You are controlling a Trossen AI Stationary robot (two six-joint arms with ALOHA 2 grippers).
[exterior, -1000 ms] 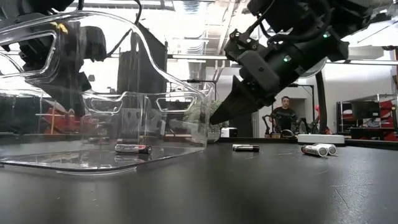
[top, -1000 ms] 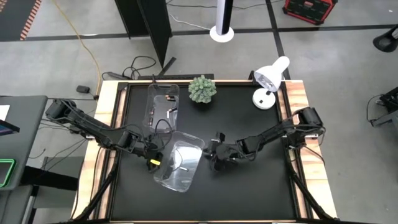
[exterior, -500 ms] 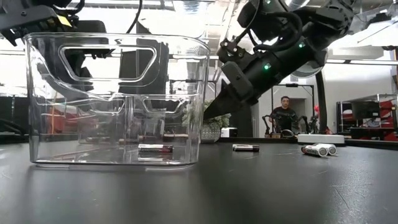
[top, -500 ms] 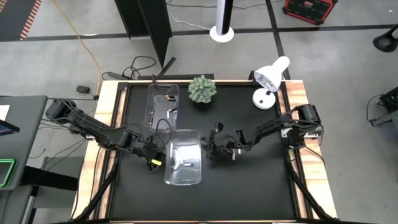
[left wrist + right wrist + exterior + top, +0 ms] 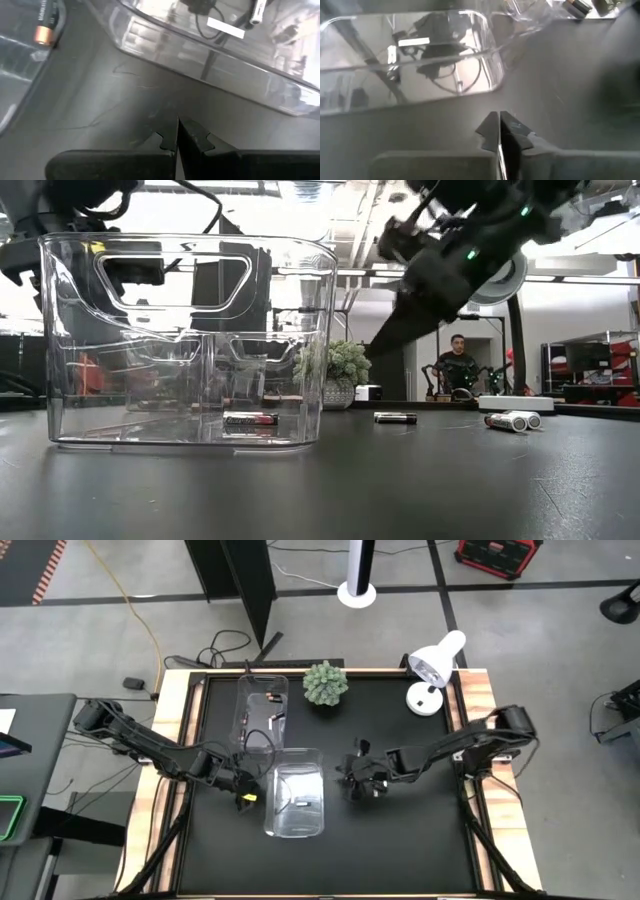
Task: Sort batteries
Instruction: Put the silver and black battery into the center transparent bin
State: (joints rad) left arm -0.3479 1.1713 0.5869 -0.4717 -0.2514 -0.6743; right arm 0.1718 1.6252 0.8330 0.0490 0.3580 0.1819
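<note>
table: black top with a wooden rim, seen from above with both arms reaching in from the sides.
near bin: clear plastic bin standing upright near the middle of the table, between the two grippers; one white-and-black battery with a silver end lies on its floor.
far bin: a second clear bin behind the first, toward the far left of the table, with a few small batteries inside that are too small to count.
loose batteries: on the open table, to the right of the near bin in the low view, lie one dark battery and a pair of white batteries side by side.
left gripper: just beside the near bin's left wall, above the table; its fingers are pressed together with nothing between them.
right gripper: to the right of the near bin, apart from it, raised off the table; its fingers meet or nearly meet, with nothing in them.
other things: a small potted plant at the far edge, a white desk lamp at the far right corner.
in the way: the near bin fills the left half of the low view, and the far bin shows only through its walls.
only in low view: a person seated in the room behind.
only in left wrist view: a copper-ended battery seen through a clear bin wall.
</note>
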